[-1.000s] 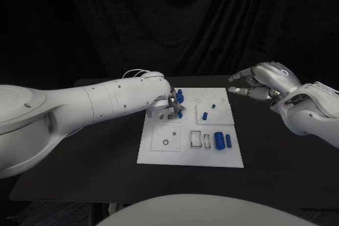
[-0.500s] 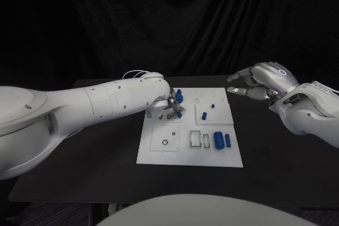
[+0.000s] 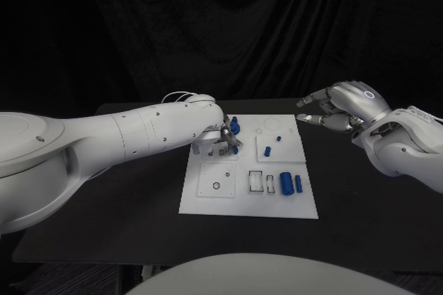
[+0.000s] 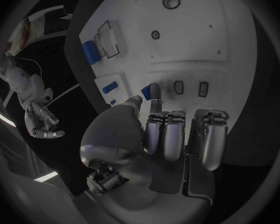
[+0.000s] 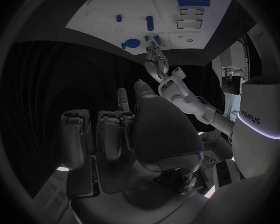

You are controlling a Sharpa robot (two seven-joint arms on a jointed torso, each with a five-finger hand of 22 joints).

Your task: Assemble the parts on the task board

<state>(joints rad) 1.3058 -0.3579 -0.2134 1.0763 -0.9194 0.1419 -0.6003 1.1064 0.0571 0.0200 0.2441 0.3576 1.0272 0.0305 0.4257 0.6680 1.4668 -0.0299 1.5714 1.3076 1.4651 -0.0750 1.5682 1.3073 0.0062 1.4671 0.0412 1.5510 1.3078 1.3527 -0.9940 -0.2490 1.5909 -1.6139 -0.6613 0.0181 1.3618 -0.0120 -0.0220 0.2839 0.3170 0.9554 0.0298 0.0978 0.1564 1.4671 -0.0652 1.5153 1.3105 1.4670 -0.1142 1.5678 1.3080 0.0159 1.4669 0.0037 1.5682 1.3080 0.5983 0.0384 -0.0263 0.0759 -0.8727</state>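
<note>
**Left hand low over the board, right hand held off its corner**

The white task board (image 3: 249,173) lies in the middle of the black table (image 3: 111,205), with dark drapery behind. The left arm reaches across from the side and covers much of the board's far left corner. There the left hand (image 3: 221,136) is held low over the board, a thumb and a fingertip meeting at a small blue part (image 4: 146,91) — whether it is actually pinched cannot be told, since the fingers hide it; its remaining fingers are curled.

Other blue parts sit in view: a larger cylinder (image 3: 286,181) with a thin one beside it near the board's right edge, and two small pegs (image 3: 267,151) in the far right panel.

The right hand (image 3: 340,106) hovers above the table just off the board's far right corner, fingers bent and apart, holding nothing.
</note>
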